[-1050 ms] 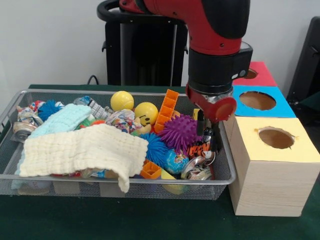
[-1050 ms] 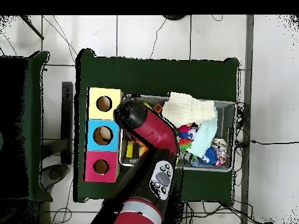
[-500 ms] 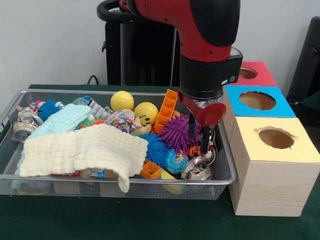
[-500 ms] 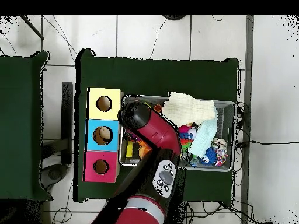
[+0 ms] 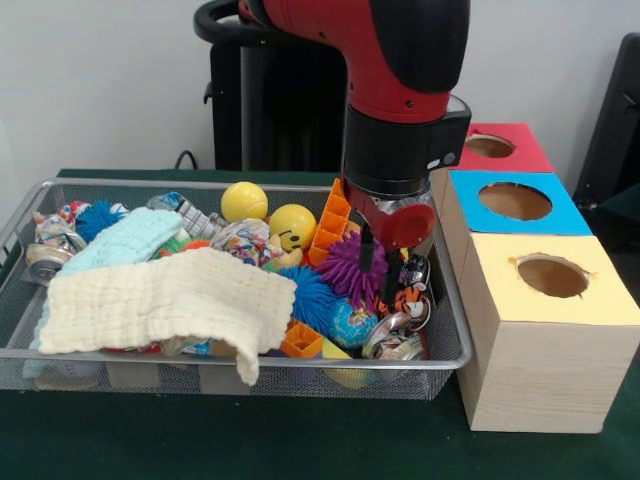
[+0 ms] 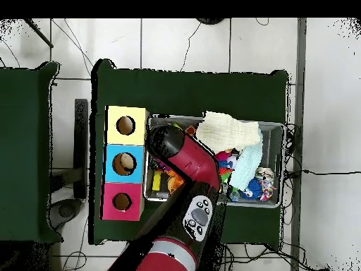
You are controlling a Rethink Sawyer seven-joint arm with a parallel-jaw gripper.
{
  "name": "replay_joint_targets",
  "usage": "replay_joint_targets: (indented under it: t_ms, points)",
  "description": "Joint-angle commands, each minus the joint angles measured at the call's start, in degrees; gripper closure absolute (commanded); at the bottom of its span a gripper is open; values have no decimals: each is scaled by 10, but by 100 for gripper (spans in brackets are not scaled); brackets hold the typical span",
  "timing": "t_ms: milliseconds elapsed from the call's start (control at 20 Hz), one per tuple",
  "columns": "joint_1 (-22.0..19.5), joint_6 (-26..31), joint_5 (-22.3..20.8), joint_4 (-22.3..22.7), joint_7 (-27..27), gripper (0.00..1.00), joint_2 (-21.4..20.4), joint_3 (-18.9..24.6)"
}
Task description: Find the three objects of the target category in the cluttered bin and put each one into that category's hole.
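In the front view my gripper (image 5: 378,268) hangs open in the right part of the wire bin (image 5: 200,354). Its two dark fingers (image 5: 367,249) stand apart with nothing held, just above a purple spiky ball (image 5: 343,268) and an orange-and-black striped toy (image 5: 409,298). Below them lie a blue spiky ball (image 5: 310,295), a globe-patterned ball (image 5: 350,323) and crushed cans (image 5: 396,338). Two yellow balls (image 5: 244,200) (image 5: 292,225) and an orange lattice block (image 5: 336,218) sit further back. In the overhead view the red arm (image 6: 185,157) hides the gripper.
A cream cloth (image 5: 165,300) and a light blue cloth (image 5: 125,240) cover the bin's left half. A yellow box (image 5: 600,295), a blue box (image 5: 565,205) and a red box (image 5: 528,150), each with a round hole, stand to the right of the bin.
My gripper has moved left from the bin's right wall, near the yellow box, to above the purple spiky ball. It stays open. The objects have not moved.
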Motion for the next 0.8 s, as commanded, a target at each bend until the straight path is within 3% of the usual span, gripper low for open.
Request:
replay_joint_targets:
  t_ms: [50, 250, 800]
  points:
    - [-2, 32, -10, -8, 143, 0, 27, 20]
    - [5, 56, -16, -13, 152, 0, 30, 7]
    - [3, 43, -5, -2, 151, 0, 33, 17]
